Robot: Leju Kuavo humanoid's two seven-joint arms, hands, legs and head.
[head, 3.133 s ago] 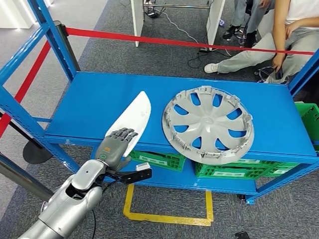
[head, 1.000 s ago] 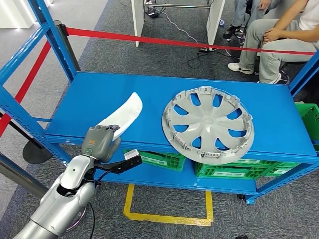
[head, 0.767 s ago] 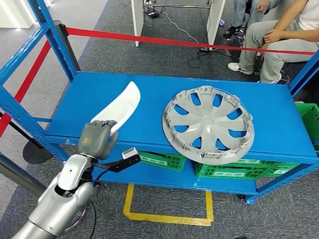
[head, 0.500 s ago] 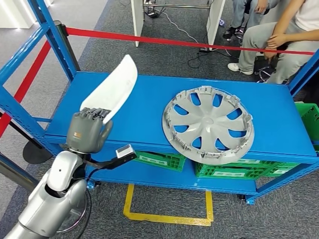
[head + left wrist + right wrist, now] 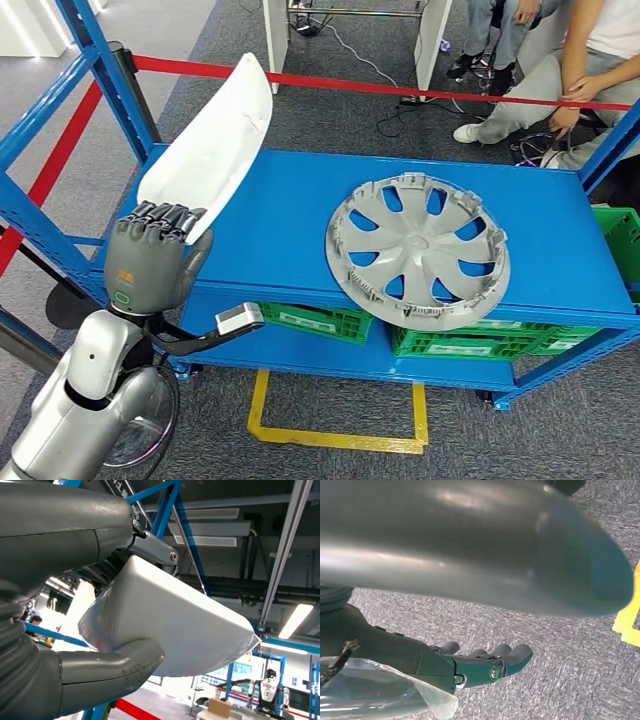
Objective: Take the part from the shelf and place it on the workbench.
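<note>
My left hand (image 5: 151, 262) clamps the white curved panel (image 5: 215, 148), lifted above the blue shelf's (image 5: 302, 215) left end. Keep the grip firm, carry clear of the hubcap (image 5: 417, 248). Right hand (image 5: 486, 664) hangs loose, holding nothing.
</note>
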